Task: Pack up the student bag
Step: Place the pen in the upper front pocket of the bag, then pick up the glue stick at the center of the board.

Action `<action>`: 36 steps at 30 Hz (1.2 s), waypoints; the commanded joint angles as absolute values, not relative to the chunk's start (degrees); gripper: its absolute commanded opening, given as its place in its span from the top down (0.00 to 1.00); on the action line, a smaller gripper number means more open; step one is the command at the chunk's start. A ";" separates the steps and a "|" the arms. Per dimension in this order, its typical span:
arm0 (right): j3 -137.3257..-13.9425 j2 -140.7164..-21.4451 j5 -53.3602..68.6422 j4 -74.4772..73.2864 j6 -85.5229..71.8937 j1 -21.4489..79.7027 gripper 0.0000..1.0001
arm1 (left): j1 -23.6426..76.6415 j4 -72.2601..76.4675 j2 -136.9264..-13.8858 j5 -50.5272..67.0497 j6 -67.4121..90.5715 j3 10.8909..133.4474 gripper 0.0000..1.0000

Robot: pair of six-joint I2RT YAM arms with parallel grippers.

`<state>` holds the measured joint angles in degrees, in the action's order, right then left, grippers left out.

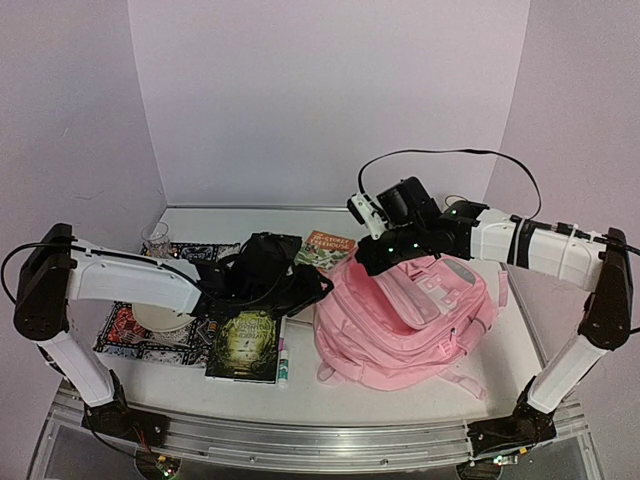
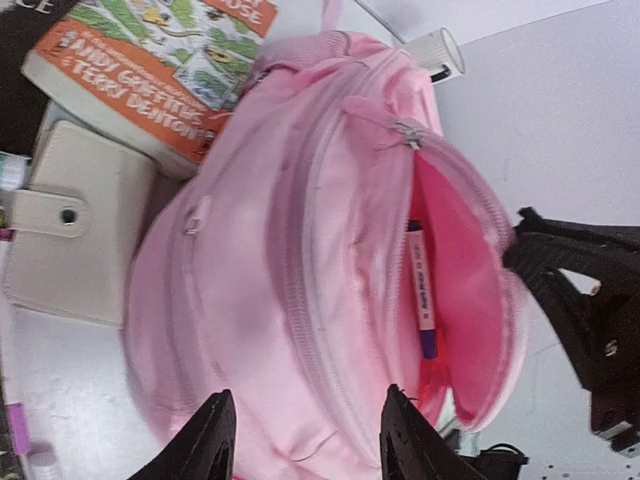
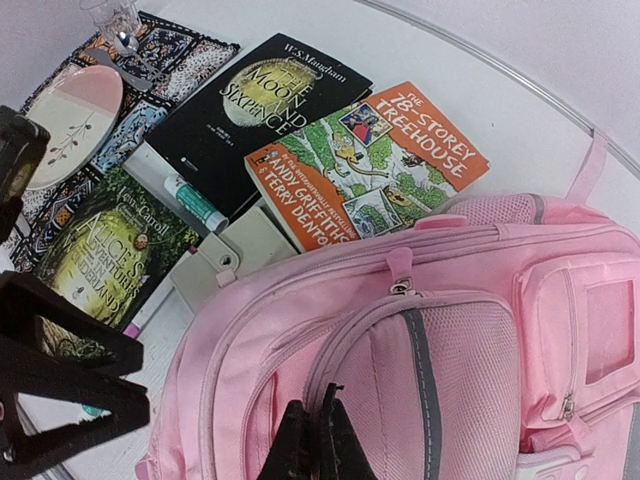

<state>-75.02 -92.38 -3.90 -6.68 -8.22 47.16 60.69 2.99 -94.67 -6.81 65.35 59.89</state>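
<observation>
The orange book says "THE 78-STOREY TREEHOUSE" in big white letters. Along its edge it says "ANDY GRIFFITHS & TERRY DENTON". The black book says "W.S. Maugham" at the top and "The Moon and Sixpence" on a yellow circle. The green book says "Carroll" and "ALICE'S". The words under that are too small to read. The pen in the pink bag has tiny writing that cannot be read.

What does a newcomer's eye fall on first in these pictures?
The big pink bag on the right of the table, one pocket gaping with a marker inside. Next, the orange book lying just behind it.
</observation>
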 commanded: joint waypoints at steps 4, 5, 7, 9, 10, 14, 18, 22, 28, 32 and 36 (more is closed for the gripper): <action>-76.03 -91.61 -3.15 -0.47 -8.70 47.18 1.00 | 61.10 -17.23 -90.61 -12.62 59.32 60.02 0.47; -75.93 -91.53 -3.16 -0.45 -8.70 47.14 1.00 | 61.54 -20.24 -90.83 -13.22 58.91 60.66 0.46; -75.81 -91.52 -3.22 -0.44 -8.70 47.18 1.00 | 62.48 -25.37 -91.38 -13.76 58.41 61.88 0.45; -75.69 -91.58 -3.19 -0.44 -8.67 47.13 1.00 | 63.07 -27.93 -91.35 -13.38 58.74 61.62 0.44; -75.65 -91.63 -3.15 -0.45 -8.67 47.16 1.00 | 63.22 -28.45 -91.07 -13.02 59.08 60.96 0.44; -75.46 -91.44 -3.17 -0.45 -8.54 47.18 1.00 | 63.81 -29.83 -90.46 -9.71 59.91 59.51 0.43; -75.32 -91.28 -3.11 -0.45 -8.55 47.11 1.00 | 65.68 -30.62 -92.62 -6.72 60.39 60.14 0.45; -75.23 -91.49 -2.16 -0.47 -8.78 47.17 1.00 | 66.76 -32.13 -96.83 -5.35 60.43 61.75 0.49; -74.58 -91.34 -1.66 -0.44 -8.55 47.19 1.00 | 67.28 -32.79 -101.25 -5.59 60.20 63.58 0.55; -74.32 -91.20 -1.88 -0.44 -8.28 47.11 1.00 | 67.30 -32.78 -104.26 -5.22 59.32 64.90 0.60; -74.17 -91.06 -2.31 1.03 -8.14 47.06 1.00 | 67.36 -32.80 -107.22 -4.10 58.20 66.27 0.66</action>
